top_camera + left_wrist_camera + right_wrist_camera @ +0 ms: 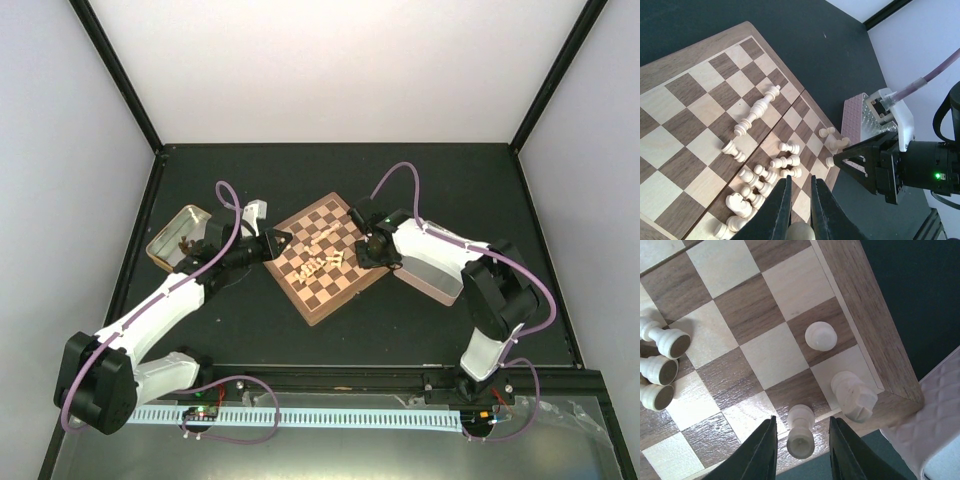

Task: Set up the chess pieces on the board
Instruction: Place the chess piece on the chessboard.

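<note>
Left gripper, closed on a chess piece, hovers at the board's left corner. Cream chess pieces lie heaped mid-board on the dark worktop. Right gripper, spread, straddles a small edge piece beside the corner knight.

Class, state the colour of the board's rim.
The rim is reddish-brown wood; clearest in right wrist view.

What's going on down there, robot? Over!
Left gripper shut on a chess piece over the board. Right gripper open around a pawn near the corner. Most chess pieces lie toppled mid-board, cluttering squares.
</note>
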Action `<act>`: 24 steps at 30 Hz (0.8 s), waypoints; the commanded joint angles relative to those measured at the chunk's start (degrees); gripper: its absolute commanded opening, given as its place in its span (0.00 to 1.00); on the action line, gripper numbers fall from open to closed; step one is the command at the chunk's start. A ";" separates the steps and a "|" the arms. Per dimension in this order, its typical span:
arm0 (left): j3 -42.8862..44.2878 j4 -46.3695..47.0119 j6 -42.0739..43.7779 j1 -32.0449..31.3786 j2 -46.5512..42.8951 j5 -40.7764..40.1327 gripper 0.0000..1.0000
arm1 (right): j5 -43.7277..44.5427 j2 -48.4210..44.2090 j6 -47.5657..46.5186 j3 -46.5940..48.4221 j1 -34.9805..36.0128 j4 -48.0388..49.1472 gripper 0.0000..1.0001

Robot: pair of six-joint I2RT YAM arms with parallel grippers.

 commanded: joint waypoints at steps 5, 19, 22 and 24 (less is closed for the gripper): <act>0.49 -0.45 0.50 -0.48 0.03 -0.53 0.02 | 2.22 -0.76 0.89 -0.88 0.34 1.79 0.29; 0.94 -1.19 0.57 -0.48 0.09 -0.69 0.02 | 2.14 2.18 -0.69 0.60 1.73 0.67 0.15; 1.07 -1.39 0.70 -0.48 0.03 -0.88 0.02 | 2.53 1.25 -1.15 0.79 2.31 1.76 0.11; 1.17 -1.51 0.71 -0.49 0.11 -0.88 0.02 | 2.43 0.10 -1.58 1.24 2.71 2.55 0.11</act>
